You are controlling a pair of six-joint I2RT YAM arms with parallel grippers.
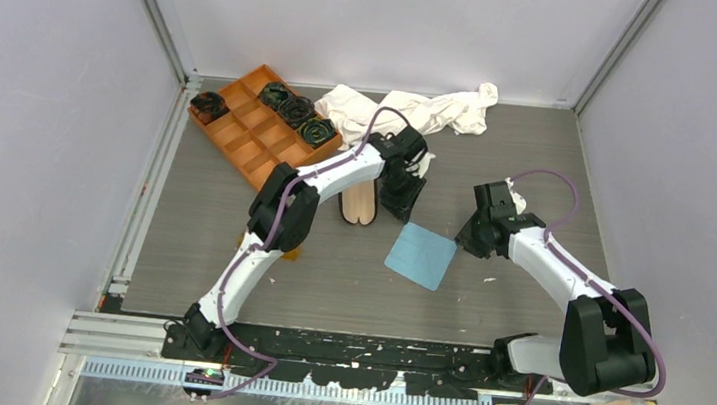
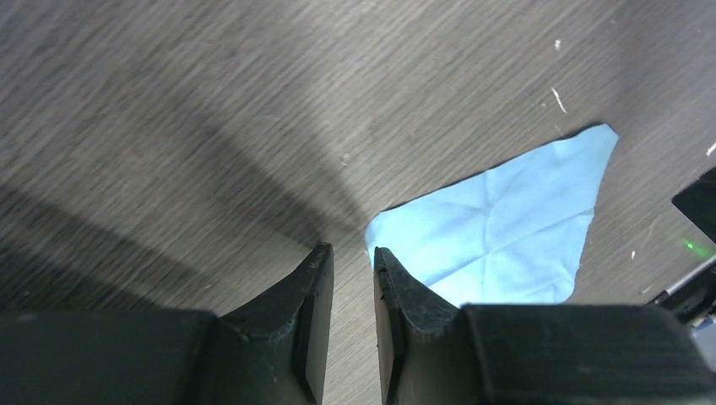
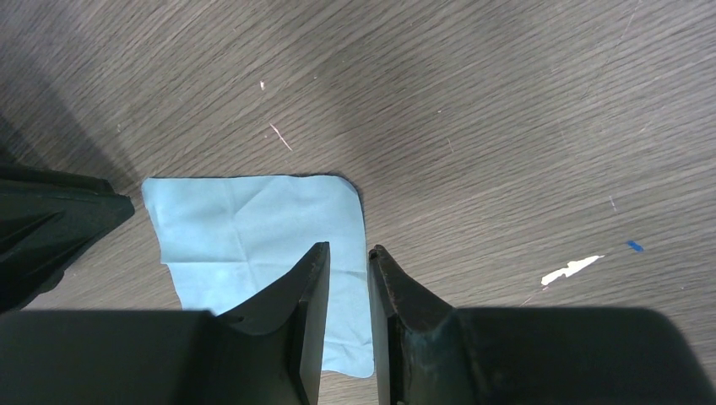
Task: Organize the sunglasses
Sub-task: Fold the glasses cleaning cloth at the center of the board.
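The sunglasses are mostly hidden: only a small amber bit (image 1: 291, 253) shows under my left arm's elbow. The black case lies with its beige lining (image 1: 359, 205) up, mid-table. My left gripper (image 1: 400, 205) (image 2: 350, 249) hangs just right of the case, its jaws nearly together and empty over bare table. The light blue cloth (image 1: 421, 255) (image 2: 507, 228) (image 3: 245, 228) lies flat between the grippers. My right gripper (image 1: 463, 240) (image 3: 346, 247) hovers over the cloth's right edge, jaws nearly together and empty.
An orange divided tray (image 1: 246, 135) with black coiled items stands at the back left. A crumpled white cloth (image 1: 415, 108) lies at the back centre. White walls and rails close the table's sides. Small white scraps (image 3: 572, 270) dot the wood surface.
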